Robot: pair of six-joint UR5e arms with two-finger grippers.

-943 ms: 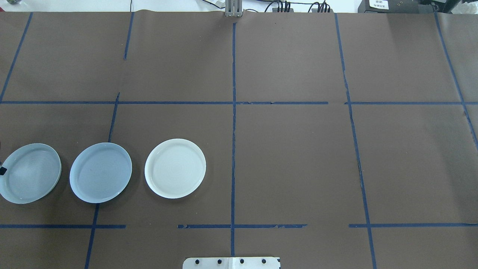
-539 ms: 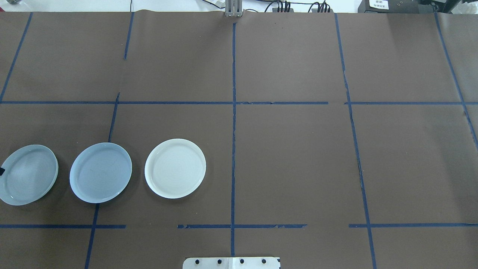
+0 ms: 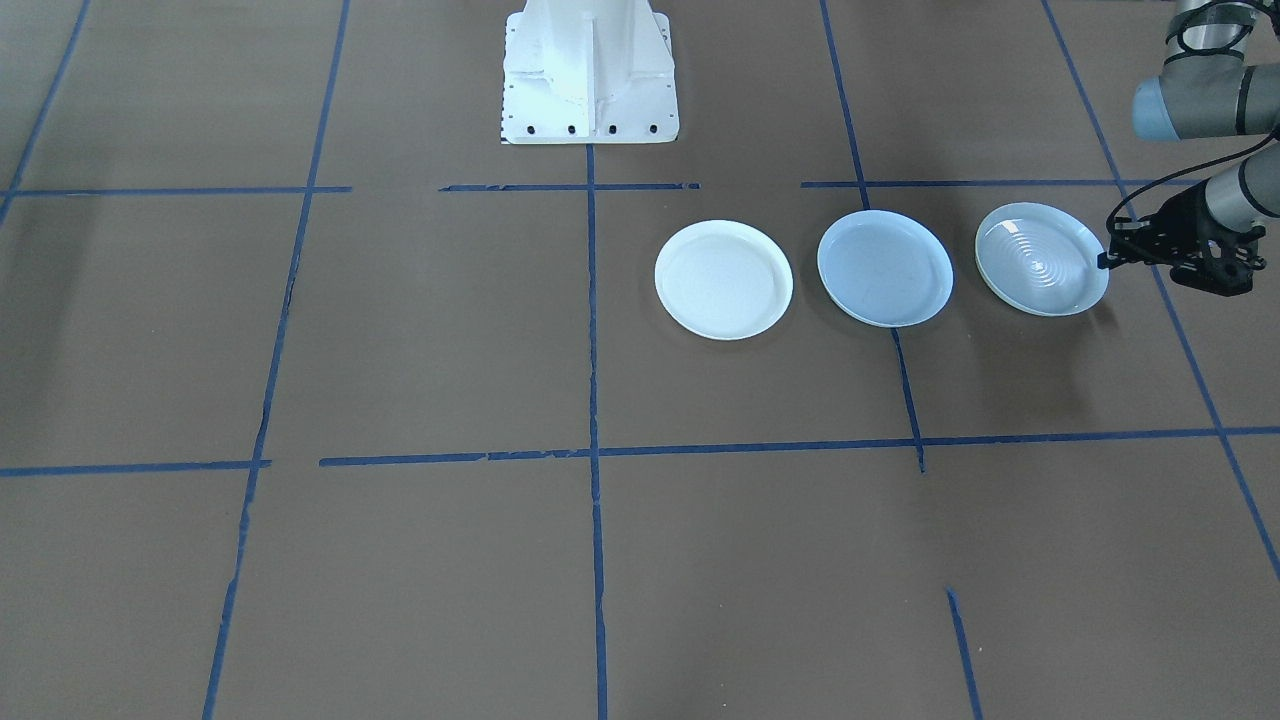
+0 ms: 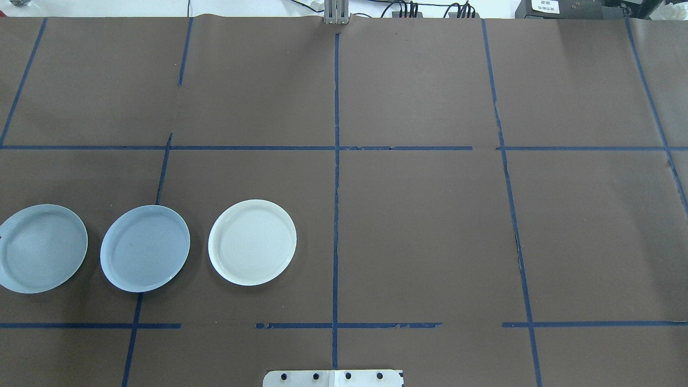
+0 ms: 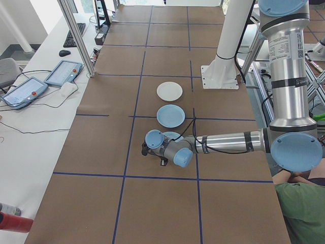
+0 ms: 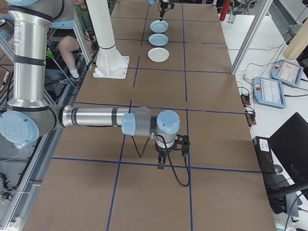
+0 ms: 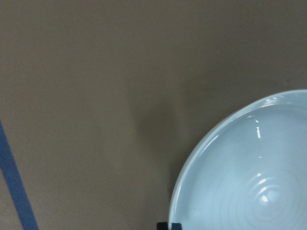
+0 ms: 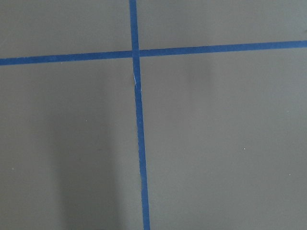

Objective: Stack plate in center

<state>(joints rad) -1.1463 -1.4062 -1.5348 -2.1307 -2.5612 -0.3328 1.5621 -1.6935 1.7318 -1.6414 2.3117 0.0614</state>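
Three plates lie in a row. The center, a plain matte pale-blue plate [image 4: 145, 248] [image 3: 885, 268], lies between a white plate [image 4: 252, 242] [image 3: 723, 279] and a glossy ringed pale-blue plate [image 4: 43, 248] [image 3: 1040, 258]. My left gripper [image 3: 1105, 262] is at the ringed plate's outer rim and shut on it. In the left wrist view that plate [image 7: 249, 172] fills the lower right, with a black fingertip [image 7: 170, 225] at its edge. My right gripper [image 6: 162, 162] hangs low over bare table far from the plates. Whether it is open or shut I cannot tell.
Blue tape lines [image 4: 336, 161] divide the brown table cover [image 4: 430, 226] into squares. The robot's white base [image 3: 588, 70] stands at the table's middle edge. A person [image 5: 304, 208] sits beside the robot. Tablets and cables [image 5: 30, 86] lie on a side desk.
Half a second ago the ringed plate had tipped and shifted toward the table's left edge. Now it shows wide and level again. The black fingertip has left the overhead view.
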